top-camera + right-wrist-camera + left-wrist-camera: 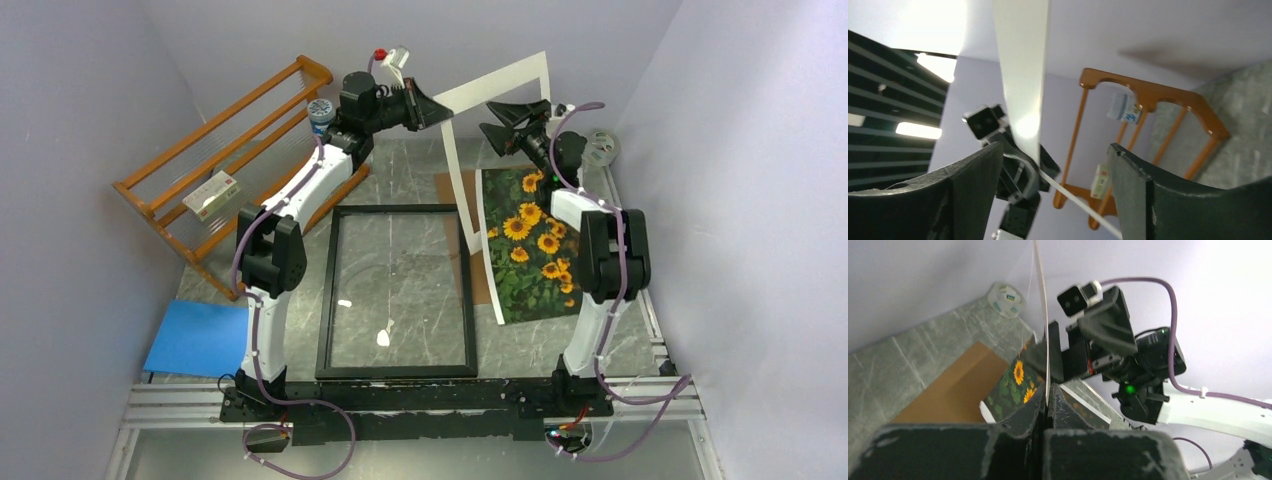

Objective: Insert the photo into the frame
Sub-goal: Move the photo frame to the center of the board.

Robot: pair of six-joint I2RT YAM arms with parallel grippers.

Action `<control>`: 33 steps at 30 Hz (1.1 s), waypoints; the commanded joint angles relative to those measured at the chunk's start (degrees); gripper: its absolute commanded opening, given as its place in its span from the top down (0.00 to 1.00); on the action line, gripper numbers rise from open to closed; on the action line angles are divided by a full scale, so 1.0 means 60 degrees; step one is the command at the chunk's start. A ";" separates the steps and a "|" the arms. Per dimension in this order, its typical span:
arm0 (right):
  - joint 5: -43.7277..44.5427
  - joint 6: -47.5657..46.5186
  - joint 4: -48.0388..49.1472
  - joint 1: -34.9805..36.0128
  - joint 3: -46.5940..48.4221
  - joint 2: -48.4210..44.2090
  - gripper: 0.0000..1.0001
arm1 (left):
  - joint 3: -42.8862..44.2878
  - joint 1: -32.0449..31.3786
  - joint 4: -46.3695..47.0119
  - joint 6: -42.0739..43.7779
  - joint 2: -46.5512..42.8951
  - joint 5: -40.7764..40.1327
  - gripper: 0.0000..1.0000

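No legible writing: box (212,192) on the orange rack (240,110) has a red mark, too small to read. Left end effector (432,105) clenched on a white mat (500,78), raised. Right end effector (508,122) released, mat strip between its fingers, untouched. Photo (530,250) face-up on the desk below both, on cardboard (447,188), right of the frame (398,372).

What I can't make out around the photo

My right arm (610,250) covers the right edge of the photo (525,250), and the white mat (462,190) crosses its left edge. The brown board (443,195) beneath the photo shows only in part. From my left wrist the mat is an edge-on line cut off at the top, and from my right wrist it blurs. Far left of the photo, the label on the rack's box (210,193) is too small to read.
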 commanded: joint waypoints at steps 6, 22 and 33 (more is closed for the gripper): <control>0.0109 -0.4240 -0.3488 -0.0283 -0.2778 -0.3967 0.15 | 0.2677 -0.0147 -0.0476 0.1125 0.0105 -0.0150 0.97; 0.3412 -0.8250 -0.8241 -0.0272 -0.4043 -0.7594 0.15 | 0.4041 -0.0202 -0.4403 0.4818 -0.1458 0.0042 0.97; 0.3892 -1.0404 -0.8998 -0.0486 -0.1429 -0.7270 0.06 | 0.3391 0.0836 -0.5931 0.5172 -0.3448 0.1372 0.97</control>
